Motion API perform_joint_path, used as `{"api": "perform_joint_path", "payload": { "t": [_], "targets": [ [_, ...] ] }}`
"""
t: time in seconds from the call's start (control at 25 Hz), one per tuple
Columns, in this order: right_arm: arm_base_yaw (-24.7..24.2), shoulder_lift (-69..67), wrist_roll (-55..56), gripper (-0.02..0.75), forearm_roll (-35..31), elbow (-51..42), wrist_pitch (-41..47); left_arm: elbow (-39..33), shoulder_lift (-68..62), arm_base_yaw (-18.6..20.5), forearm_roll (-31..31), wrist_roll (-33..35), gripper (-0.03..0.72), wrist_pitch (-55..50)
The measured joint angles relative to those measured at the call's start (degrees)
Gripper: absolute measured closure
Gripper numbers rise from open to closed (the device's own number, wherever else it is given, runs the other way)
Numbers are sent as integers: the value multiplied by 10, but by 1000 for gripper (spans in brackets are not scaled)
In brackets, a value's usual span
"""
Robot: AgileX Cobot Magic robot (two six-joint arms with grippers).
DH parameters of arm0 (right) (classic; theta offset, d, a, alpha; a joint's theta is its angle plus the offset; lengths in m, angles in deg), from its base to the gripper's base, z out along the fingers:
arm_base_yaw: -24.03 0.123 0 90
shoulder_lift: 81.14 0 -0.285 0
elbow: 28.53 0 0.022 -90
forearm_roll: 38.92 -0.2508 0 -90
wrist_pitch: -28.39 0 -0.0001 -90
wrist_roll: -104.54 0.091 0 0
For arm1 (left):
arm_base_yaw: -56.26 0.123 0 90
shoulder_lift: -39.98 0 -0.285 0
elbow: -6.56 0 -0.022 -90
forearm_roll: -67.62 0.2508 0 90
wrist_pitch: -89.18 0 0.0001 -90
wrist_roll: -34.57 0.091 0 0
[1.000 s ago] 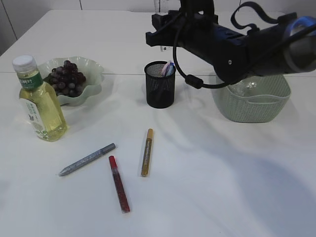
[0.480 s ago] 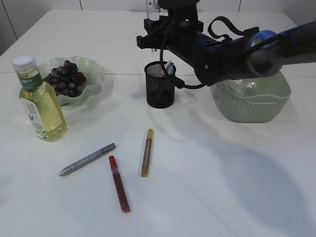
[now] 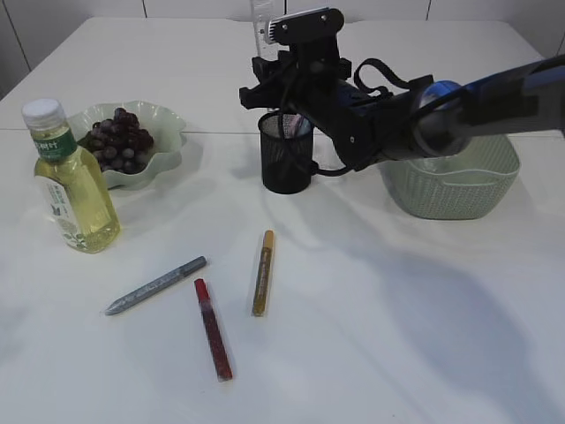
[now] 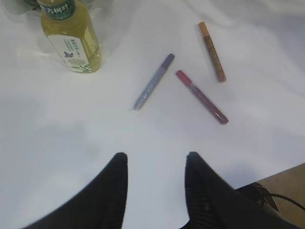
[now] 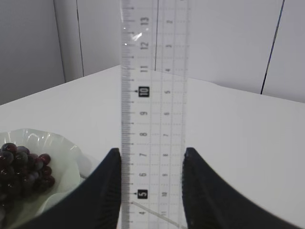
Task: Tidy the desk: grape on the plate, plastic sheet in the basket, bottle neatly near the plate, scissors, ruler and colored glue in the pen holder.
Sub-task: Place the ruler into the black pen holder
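My right gripper (image 5: 151, 152) is shut on the clear ruler (image 5: 152, 95), which stands upright. In the exterior view the ruler (image 3: 259, 22) sticks up above the black mesh pen holder (image 3: 287, 168), with the arm just over its rim. Grapes (image 3: 119, 140) lie on the green plate (image 3: 169, 124), and the bottle (image 3: 71, 190) stands beside it. Silver (image 4: 154, 82), red (image 4: 202, 98) and gold (image 4: 212, 51) glue pens lie on the table ahead of my open, empty left gripper (image 4: 156, 160). Scissors stand in the pen holder, and the plastic sheet is hidden by the arm.
A green basket (image 3: 459, 190) stands at the right, partly behind my right arm. The table's near edge shows at the lower right of the left wrist view, with a cable beyond it.
My right arm has moved slightly left and down with the ruler, over the pen holder. The pens, bottle and plate have not moved.
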Motion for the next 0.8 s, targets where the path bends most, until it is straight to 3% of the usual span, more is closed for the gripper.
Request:
{"api": "perform_joint_path", "payload": {
  "t": [0.8],
  "targets": [
    [-17, -29, -22, 432, -5, 21, 4, 0, -7, 0, 7, 0, 389, 32]
  ]
}}
